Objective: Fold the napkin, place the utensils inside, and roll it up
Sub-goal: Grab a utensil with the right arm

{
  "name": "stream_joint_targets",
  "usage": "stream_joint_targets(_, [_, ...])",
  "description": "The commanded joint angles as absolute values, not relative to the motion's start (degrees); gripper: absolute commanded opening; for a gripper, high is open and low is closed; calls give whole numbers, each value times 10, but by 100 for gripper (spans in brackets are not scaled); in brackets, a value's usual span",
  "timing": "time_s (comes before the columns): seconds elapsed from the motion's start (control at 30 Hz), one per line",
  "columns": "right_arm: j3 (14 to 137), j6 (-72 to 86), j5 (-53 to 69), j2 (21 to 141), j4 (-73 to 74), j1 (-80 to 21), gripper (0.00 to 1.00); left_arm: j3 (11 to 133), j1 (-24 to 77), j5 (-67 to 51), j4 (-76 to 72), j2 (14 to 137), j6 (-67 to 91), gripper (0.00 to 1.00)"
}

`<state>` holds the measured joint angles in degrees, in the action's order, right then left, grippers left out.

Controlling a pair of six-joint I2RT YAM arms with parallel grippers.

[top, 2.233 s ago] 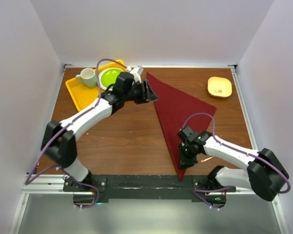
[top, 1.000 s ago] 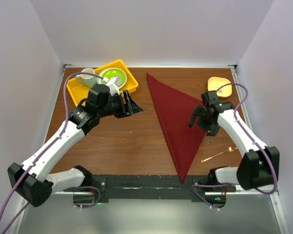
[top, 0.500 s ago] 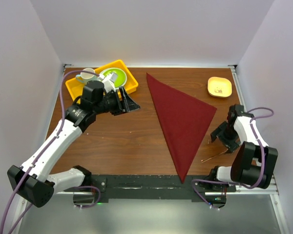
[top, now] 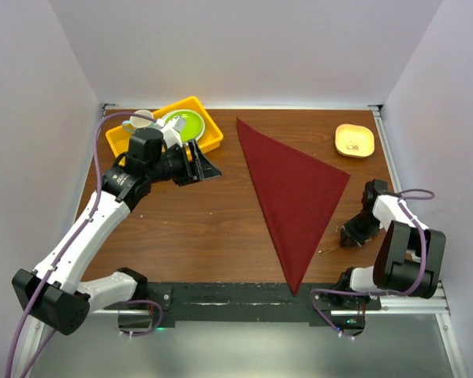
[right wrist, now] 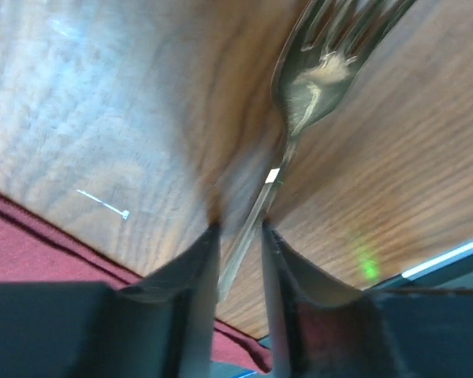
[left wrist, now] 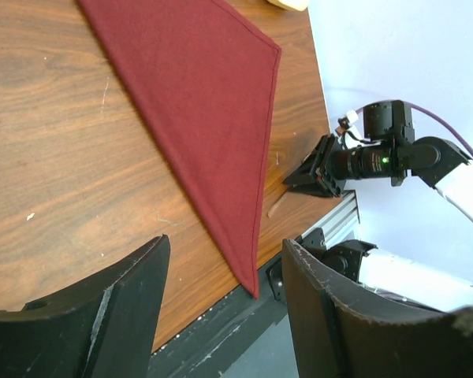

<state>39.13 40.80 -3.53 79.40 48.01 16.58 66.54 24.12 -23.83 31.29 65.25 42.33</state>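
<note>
Wooden table [top: 205, 228]: right end effector [right wrist: 238, 234] straddles fork [right wrist: 315, 79] beside napkin [top: 292, 189], grip unclear; left end effector [top: 206, 164] released near tray [top: 210, 120].

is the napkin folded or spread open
Folded: the napkin lies flat as a triangle, not rolled. The fork lies beside it, not inside.

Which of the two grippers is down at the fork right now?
The right gripper: it straddles the handle of the rose-gold metal fork on the wooden table. The left gripper hangs open far off, beside the yellow plastic tray.
</note>
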Motion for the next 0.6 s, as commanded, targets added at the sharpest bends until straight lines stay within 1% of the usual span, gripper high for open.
stream_joint_targets(0.0, [370, 425, -72, 785, 447, 169, 18, 686, 239, -254, 316, 643, 413, 64])
stream_joint_targets(0.1, [381, 419, -76, 777, 453, 169, 12, 687, 239, -258, 316, 642, 415, 64])
stream_joint_targets(0.17, [408, 405, -94, 770, 464, 169, 6, 690, 239, -261, 316, 642, 415, 64])
stream_joint_targets(0.2, [417, 405, -95, 759, 469, 169, 4, 691, 239, -262, 317, 641, 417, 64])
stream_joint_targets(0.23, [434, 391, -85, 750, 468, 168, 1, 690, 239, -265, 318, 639, 418, 64])
stream_joint_targets(0.33, [488, 361, -93, 720, 484, 150, 0, 678, 240, -272, 314, 630, 427, 64])
stream_joint_targets(0.4, [526, 339, -111, 713, 488, 118, 0, 664, 240, -276, 310, 624, 435, 64])
stream_joint_targets(0.43, [568, 311, -121, 715, 487, 71, 0, 660, 240, -277, 309, 617, 436, 64])
stream_joint_targets(0.5, [613, 288, -150, 733, 492, 19, 0, 650, 240, -277, 310, 612, 439, 64])
stream_joint_targets(0.53, [658, 264, -153, 760, 499, -31, 0, 648, 240, -273, 315, 609, 440, 64])
stream_joint_targets(0.57, [680, 258, -170, 776, 506, -54, 0, 646, 240, -272, 318, 608, 441, 64])
